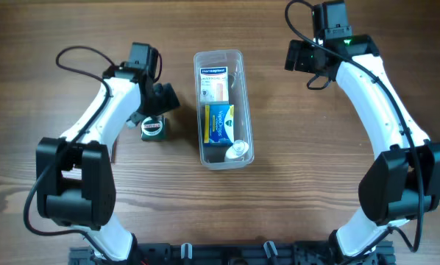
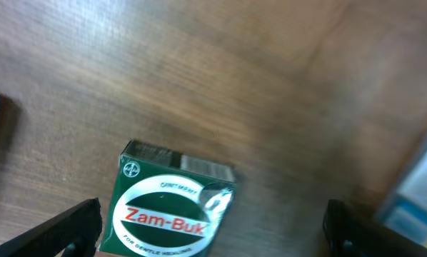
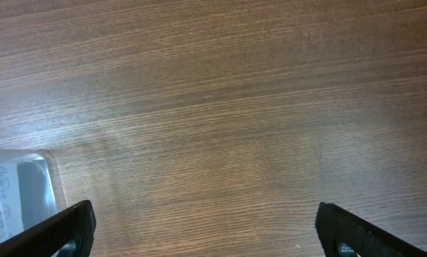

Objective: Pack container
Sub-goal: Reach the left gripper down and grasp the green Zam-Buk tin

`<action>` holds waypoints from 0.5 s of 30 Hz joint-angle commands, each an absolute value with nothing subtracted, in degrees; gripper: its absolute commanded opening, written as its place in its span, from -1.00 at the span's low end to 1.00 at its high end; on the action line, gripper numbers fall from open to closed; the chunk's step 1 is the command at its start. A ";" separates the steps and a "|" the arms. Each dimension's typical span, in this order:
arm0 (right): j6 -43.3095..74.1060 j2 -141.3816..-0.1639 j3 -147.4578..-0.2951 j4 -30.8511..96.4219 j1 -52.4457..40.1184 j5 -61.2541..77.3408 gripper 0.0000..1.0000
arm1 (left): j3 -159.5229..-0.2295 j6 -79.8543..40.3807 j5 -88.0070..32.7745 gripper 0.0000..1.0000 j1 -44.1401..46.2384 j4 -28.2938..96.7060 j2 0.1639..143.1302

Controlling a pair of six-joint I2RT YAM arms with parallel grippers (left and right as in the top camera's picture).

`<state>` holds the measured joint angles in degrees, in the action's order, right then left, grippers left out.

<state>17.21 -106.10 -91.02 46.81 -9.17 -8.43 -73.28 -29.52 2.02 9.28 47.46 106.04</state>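
Container (image 1: 218,54) lies just R of your L gripper (image 1: 160,103), long axis running away from the base.

It already holds a white box (image 1: 213,82), a blue-and-yellow box (image 1: 220,122) and a small white round item (image 1: 238,152) at the near end. L gripper is spread wide and holds nothing. The green Zam-Buk box (image 2: 169,207) lies loose on the table between its fingertips. R gripper (image 3: 204,223) is also wide and empty over bare wood, w/ the container to its L, back toward the base and well apart. L arm is nearer. Prob. next move: close on the Zam-Buk box, lift, carry R into the container. Room inside looks tight.
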 commanded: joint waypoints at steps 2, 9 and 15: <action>16.56 -104.90 -91.81 46.94 -9.04 -8.95 0.99 | -69.91 -30.00 1.58 0.99 9.26 46.28 106.89; 16.53 -104.90 -91.81 46.94 -9.04 -8.95 1.00 | -66.59 -25.67 -0.97 0.91 9.26 43.72 106.89; 16.56 -104.90 -91.81 46.94 -9.04 -8.95 1.00 | -64.58 -25.69 -0.60 0.82 9.21 42.33 106.94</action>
